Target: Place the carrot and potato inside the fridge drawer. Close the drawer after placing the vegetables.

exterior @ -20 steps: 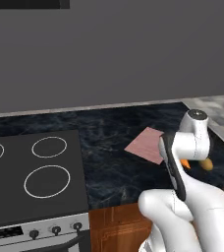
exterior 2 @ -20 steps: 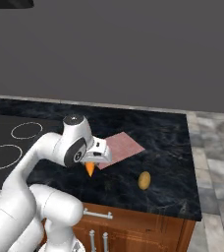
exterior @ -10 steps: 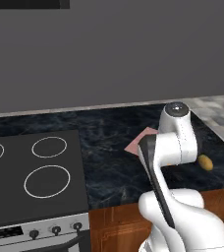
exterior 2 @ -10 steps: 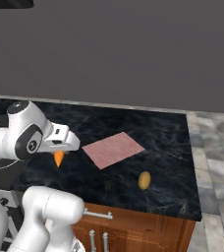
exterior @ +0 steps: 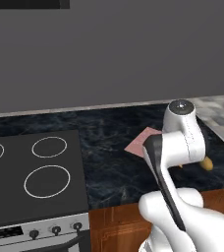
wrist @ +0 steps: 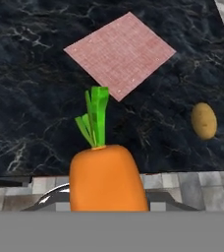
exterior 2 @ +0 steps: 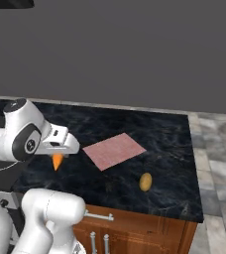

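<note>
My gripper (exterior 2: 58, 154) hangs above the dark marble counter (exterior 2: 169, 144), shut on the carrot (exterior 2: 57, 160), whose orange tip points down. In the hand view the carrot (wrist: 106, 177) fills the lower middle, green top pointing away, and it covers the fingertips. The potato (exterior 2: 145, 181) lies near the counter's front edge, to the right of the gripper; I also see the potato (wrist: 203, 120) from the hand and the potato (exterior: 207, 163) past the arm. The fridge drawer is out of view.
A pink cloth (exterior 2: 114, 150) lies flat on the counter between gripper and potato, cloth (wrist: 120, 53) far side in the hand view. A black stove top (exterior: 35, 172) sits to the left. Grey floor tiles (exterior 2: 219, 163) begin past the counter's right end.
The arm has swung left with the carrot, away from above the pink cloth toward the stove side. Cloth and potato have stayed in place.
</note>
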